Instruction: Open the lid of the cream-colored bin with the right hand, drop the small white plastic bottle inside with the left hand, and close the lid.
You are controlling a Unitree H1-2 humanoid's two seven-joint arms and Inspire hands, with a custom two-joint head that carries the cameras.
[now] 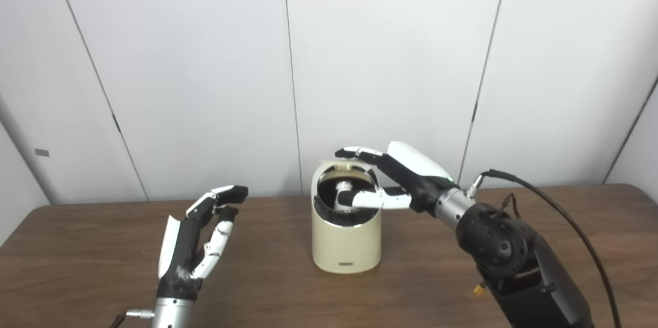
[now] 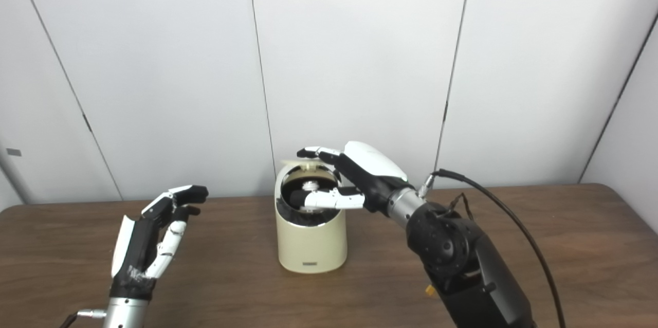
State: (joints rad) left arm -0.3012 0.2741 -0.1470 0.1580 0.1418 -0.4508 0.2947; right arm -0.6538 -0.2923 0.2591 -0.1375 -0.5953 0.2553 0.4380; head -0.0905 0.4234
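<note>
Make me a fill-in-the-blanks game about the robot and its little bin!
1. The lid of the cream-colored bin is ____.
2. The ____ hand is at the top of the bin, fingers over the lid.
3. The left hand holds ____.
4. The bin stands on a ____ table.

Missing words: open; right; nothing; brown

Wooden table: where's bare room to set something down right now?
The brown wooden table is bare right of the right arm and along the front between the left hand and the cream-colored bin. The bin's open mouth is crowded: the right hand has its thumb in it and its fingers over the lid.
</note>
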